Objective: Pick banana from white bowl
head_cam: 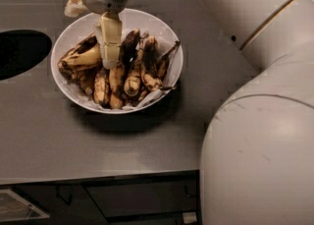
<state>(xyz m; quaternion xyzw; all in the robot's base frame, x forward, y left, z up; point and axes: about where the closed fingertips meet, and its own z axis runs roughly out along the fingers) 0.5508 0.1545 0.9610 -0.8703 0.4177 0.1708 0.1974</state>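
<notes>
The white bowl (164, 40) stands on the grey counter and holds several overripe bananas on white paper. The banana (81, 61), mostly yellow with brown blotches, lies at the bowl's left side. Darker, blackened bananas (147, 64) fill the middle and right. My gripper (111, 61) hangs at a tilt from above into the bowl. Its tip is right beside the yellow banana's right end, among the fruit. Whether it touches a banana I cannot tell.
A dark round opening (19, 52) is cut into the counter left of the bowl. The counter's front edge (98, 175) runs below, with dark cabinet space under it. My arm's large white body (260, 135) fills the right side.
</notes>
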